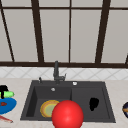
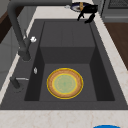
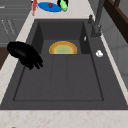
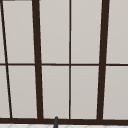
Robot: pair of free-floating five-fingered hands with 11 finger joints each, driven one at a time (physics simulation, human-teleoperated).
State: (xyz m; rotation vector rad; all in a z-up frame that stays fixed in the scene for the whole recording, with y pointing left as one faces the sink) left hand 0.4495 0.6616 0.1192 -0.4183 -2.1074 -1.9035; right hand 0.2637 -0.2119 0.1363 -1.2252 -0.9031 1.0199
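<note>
Left hand (image 1: 3, 89) at far left over the counter, curled round a green object (image 1: 9, 94) above the blue plate (image 1: 7, 105). Yellow-rimmed plate (image 1: 48, 108) flat in the sink's (image 1: 107, 100) basin. Right hand (image 1: 93, 103) hovers over the drainboard, fingers relaxed, pointing down, holding nothing.

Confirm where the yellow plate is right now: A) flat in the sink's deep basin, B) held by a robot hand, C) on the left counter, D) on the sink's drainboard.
A: the plate lies flat on the floor of the deep basin of the sink, with the right robot hand apart from it over the drainboard.
</note>
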